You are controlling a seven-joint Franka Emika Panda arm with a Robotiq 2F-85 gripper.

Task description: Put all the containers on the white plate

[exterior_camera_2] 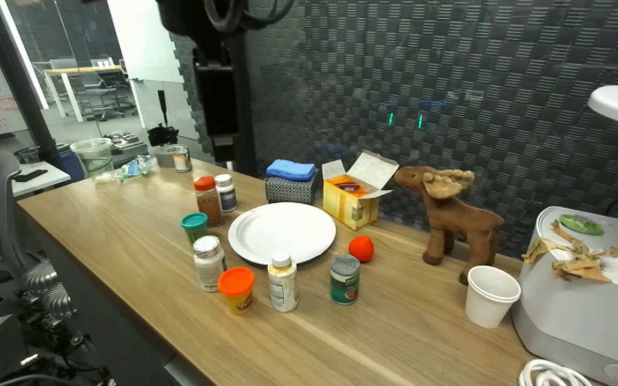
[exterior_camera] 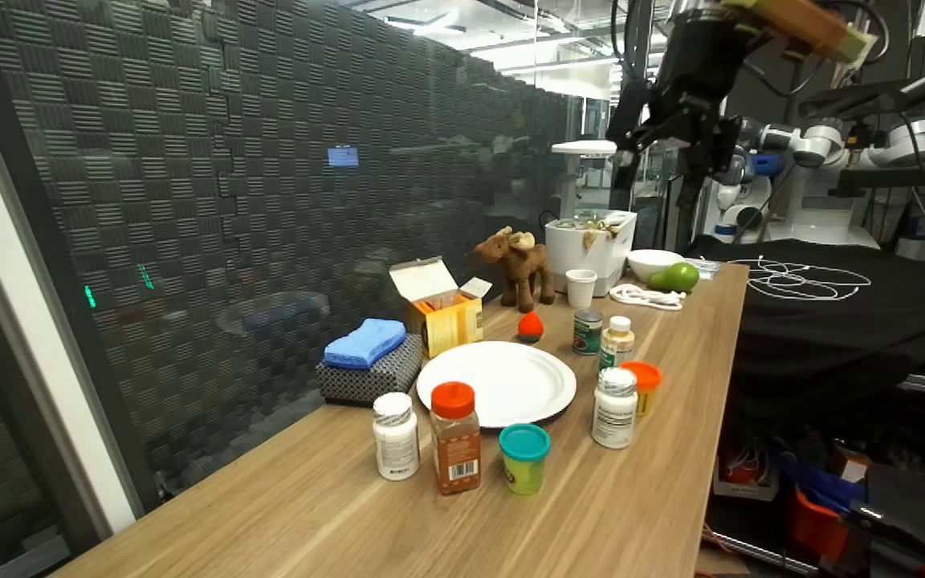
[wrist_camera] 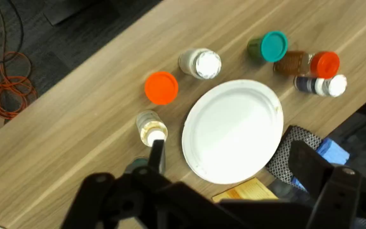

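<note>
Space is all that there is between my jaws: they are spread wide, and my gripper (wrist_camera: pixel 228 144) hangs high above the table (wrist_camera: pixel 91 95), touching nothing. I suppose this height is useful for choosing, since up here I cannot knock anything. The white plate (wrist_camera: pixel 233 133) is bare, and the containers (wrist_camera: pixel 161 88) stand around part of its rim, none on it, so that each carry should be short. At one end, just beside one another, are a pill bottle (exterior_camera: pixel 397 441), a red-lidded jar (exterior_camera: pixel 456 449) and a teal-lidded tub (exterior_camera: pixel 523 466). Farther along stand a second white bottle (exterior_camera_2: pixel 210 266), an orange-lidded tub (exterior_camera_2: pixel 237 291), a white-capped bottle (exterior_camera_2: pixel 282 285) and a green can (exterior_camera_2: pixel 345 281). All are upright, which suits a grip from above, but their near neighbours ask, in my judgement, for a careful descent between them. The yellow carton (exterior_camera_2: pixel 349 207) is also near the plate, only toward the dark wall (exterior_camera_2: pixel 448 80); probably it is not for me.
</note>
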